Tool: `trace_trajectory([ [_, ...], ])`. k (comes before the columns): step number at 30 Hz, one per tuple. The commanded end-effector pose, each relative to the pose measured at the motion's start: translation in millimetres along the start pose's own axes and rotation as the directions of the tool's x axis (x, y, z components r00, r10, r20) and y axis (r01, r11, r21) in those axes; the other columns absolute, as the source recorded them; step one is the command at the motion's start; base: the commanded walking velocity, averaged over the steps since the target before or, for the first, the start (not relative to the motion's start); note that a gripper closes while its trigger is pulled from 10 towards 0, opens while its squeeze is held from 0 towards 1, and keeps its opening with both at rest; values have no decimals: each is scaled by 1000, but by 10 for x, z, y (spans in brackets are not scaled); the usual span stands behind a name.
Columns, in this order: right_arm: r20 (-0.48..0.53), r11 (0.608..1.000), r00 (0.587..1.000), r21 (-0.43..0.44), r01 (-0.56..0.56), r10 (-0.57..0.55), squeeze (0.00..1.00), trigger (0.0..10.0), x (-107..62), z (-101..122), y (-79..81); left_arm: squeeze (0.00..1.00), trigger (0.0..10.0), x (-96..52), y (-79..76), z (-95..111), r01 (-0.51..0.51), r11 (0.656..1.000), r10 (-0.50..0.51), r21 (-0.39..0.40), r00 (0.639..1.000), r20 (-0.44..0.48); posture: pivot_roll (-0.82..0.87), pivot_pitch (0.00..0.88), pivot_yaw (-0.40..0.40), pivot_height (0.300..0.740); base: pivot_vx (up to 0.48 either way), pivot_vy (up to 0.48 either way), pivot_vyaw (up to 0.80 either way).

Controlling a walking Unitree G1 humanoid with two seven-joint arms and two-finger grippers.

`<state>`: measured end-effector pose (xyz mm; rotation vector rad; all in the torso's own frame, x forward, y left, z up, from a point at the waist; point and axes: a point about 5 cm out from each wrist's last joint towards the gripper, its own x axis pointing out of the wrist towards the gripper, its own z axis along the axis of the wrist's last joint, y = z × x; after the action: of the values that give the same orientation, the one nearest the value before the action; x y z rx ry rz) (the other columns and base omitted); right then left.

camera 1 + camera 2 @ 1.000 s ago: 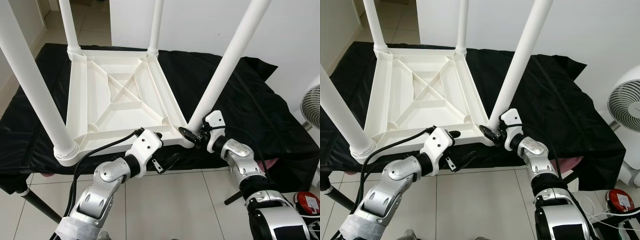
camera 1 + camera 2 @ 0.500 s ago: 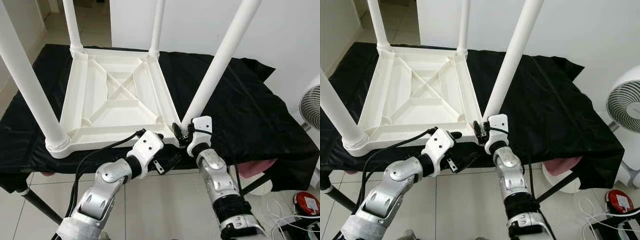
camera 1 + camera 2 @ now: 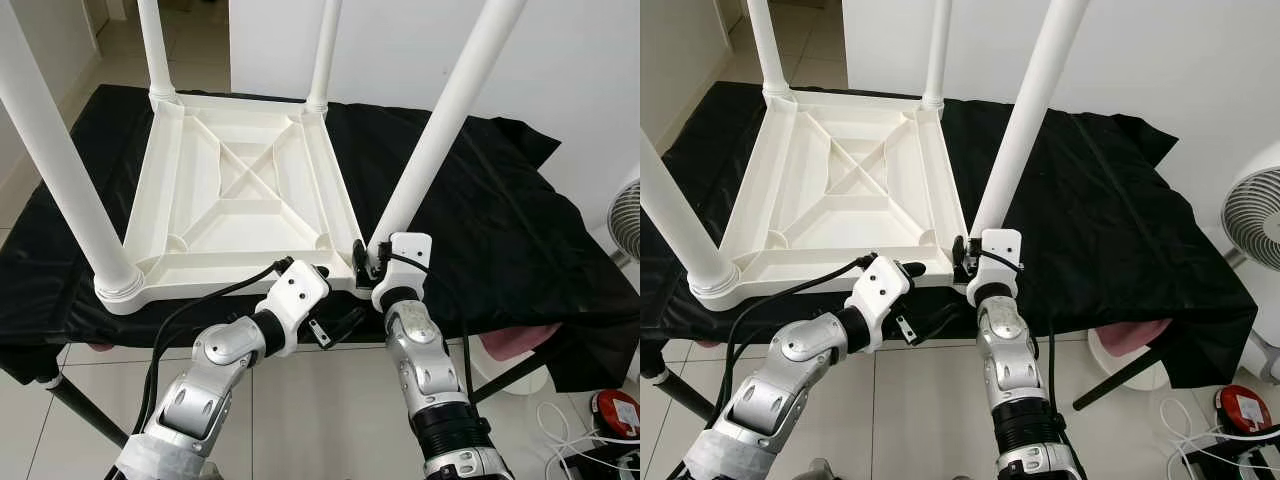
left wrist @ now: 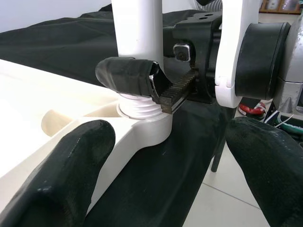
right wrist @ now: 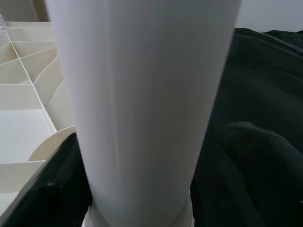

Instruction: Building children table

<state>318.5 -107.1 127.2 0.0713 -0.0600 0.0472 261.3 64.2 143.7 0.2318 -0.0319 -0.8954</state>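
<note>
A white children's table (image 3: 240,190) lies upside down on a black cloth, its four legs pointing up. My right gripper (image 3: 365,262) is at the base of the near right leg (image 3: 440,120), open around it just above the corner socket (image 4: 142,106). In the right wrist view the leg (image 5: 142,94) stands between the two black fingers. One taped right fingertip (image 4: 125,75) lies across the leg. My left gripper (image 3: 335,298) is open at the table's near rim, close to that same corner, with its fingers (image 4: 52,175) spread wide.
The black cloth (image 3: 500,220) covers a folding bench, and its near edge drops to tiled floor. A white fan (image 3: 1255,215) stands at the right. A red round object (image 3: 615,408) and cables lie on the floor at the lower right. A black bench strut (image 3: 75,415) slants at the lower left.
My right arm has swung in from the right until it points straight ahead, while its gripper stayed at the base of the leg. The left arm has hardly moved.
</note>
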Motion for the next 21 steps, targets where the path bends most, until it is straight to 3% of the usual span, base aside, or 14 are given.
trace_trajectory([
  [1,0,1000,1000,4,10,-10,1000,10000,-14,-8,-70,0,10000,18,16,-2,-47,999,47,8,999,-1,40,0,-117,740,0,0,0],
  [4,22,1000,1000,-11,-21,21,1000,10000,3,35,-134,0,10000,16,17,-1,-50,999,50,6,999,-1,38,0,-117,740,0,0,0],
  [5,12,994,994,-20,-109,110,537,10000,30,36,-184,0,10000,15,15,-1,-50,999,50,5,999,-1,38,0,-116,740,0,0,0],
  [6,-5,981,981,-22,-194,194,0,10000,51,32,-222,0,10000,16,16,-1,-51,999,51,5,999,-1,37,1,-116,740,0,0,0],
  [9,-25,956,956,-37,-292,292,0,10000,77,39,-276,0,10000,19,21,2,-51,999,51,5,999,-2,37,7,-112,740,0,0,0],
  [11,-34,910,914,-83,-406,404,0,10000,117,81,-330,0,10000,8,16,3,-44,999,44,-1,999,0,36,11,-108,740,0,0,0],
  [12,-34,910,914,-83,-406,404,0,10000,117,81,-330,0,10000,8,16,3,-44,999,44,-1,999,0,36,11,-108,740,0,0,0],
  [15,-56,837,847,-129,-531,529,0,10000,195,110,-349,0,10000,-7,-18,7,-16,1000,16,-5,1000,3,42,12,-103,740,0,0,0],
  [21,-69,808,820,-140,-572,568,0,10000,228,112,-339,0,10000,-7,-21,13,-11,1000,11,-5,1000,4,49,10,-103,740,0,0,0],
])
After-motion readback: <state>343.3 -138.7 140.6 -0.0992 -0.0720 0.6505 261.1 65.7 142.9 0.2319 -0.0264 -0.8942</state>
